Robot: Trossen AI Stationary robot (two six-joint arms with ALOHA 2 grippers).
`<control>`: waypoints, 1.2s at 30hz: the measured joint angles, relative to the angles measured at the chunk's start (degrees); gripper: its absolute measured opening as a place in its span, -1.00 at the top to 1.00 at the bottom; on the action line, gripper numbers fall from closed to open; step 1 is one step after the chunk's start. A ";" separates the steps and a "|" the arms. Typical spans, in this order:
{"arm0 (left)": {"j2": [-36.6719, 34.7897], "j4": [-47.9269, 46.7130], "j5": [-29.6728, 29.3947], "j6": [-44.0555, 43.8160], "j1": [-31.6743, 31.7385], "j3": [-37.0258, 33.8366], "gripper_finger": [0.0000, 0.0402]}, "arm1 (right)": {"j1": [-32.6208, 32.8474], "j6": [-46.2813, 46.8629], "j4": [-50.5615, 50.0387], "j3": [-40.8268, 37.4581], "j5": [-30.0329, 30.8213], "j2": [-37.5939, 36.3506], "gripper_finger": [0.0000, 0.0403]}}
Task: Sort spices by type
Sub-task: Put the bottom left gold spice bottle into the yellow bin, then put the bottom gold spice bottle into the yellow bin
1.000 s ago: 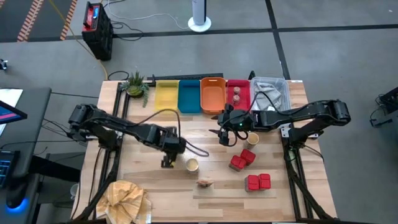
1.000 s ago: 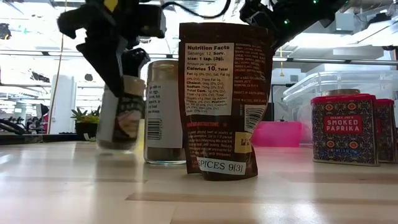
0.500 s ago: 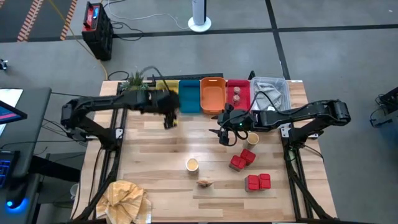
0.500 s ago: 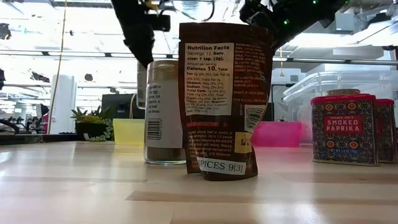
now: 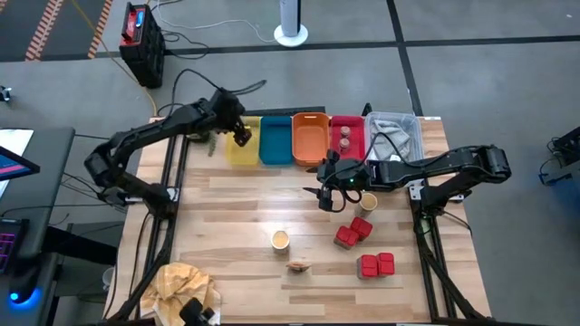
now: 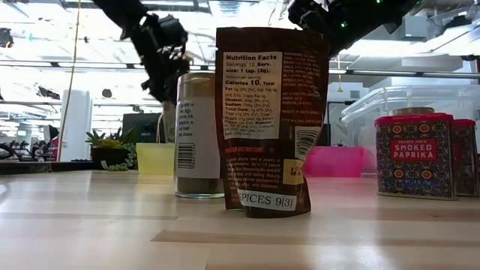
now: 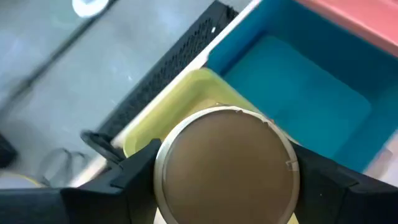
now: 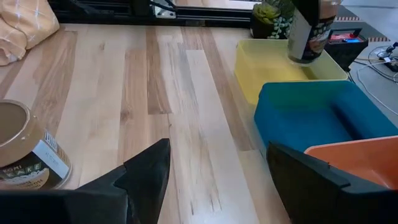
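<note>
My left gripper (image 5: 240, 136) is shut on a pale round tub (image 8: 309, 32) and holds it over the yellow tray (image 5: 237, 156). My right gripper (image 5: 323, 196) hovers open above the table's middle, with a round tub (image 5: 369, 201) just to its right. A second tub (image 5: 280, 240) stands on its base. The dark-tan packet (image 5: 300, 266) stands near the near edge. Red boxy packs form two groups (image 5: 353, 233) (image 5: 376, 264). Tiny brownish jars (image 5: 344, 138) sit in the red tray. In the low view the packet (image 6: 270, 120) stands before a tub (image 6: 196, 135). My left gripper pinches the round tub between its two fingers (image 7: 134, 177), one on each side of the tub's wall (image 7: 163, 186). The fingers come from above, on its upper part (image 8: 306, 14). The tub hangs below them, slightly tilted, lifted clear above the yellow tray.
Along the far edge stand the yellow tray, a blue tray (image 5: 275, 140), an orange tray (image 5: 309, 140), a red tray (image 5: 355, 145) and a clear bin (image 5: 396, 136). A small plant (image 5: 198, 122) is at the far left corner. A yellowish cloth (image 5: 186, 288) lies at the near left.
My left gripper has carried the tub up from just above the table beside the standing tub, toward the far edge and slightly left, to above the yellow tray. It has stayed shut on the tub.
</note>
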 joint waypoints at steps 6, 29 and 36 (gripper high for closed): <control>0.05 5.25 3.67 -2.23 4.14 -5.34 -0.33 | 0.00 -0.42 0.62 0.00 0.00 0.00 -0.47; 12.14 3.80 6.24 -1.38 5.70 -0.11 -0.76 | -1.51 -1.89 3.37 -0.02 -0.33 0.00 -0.47; 7.01 1.86 5.66 3.80 4.64 4.64 -0.78 | -1.51 -1.55 3.34 -0.02 -0.33 0.00 -0.47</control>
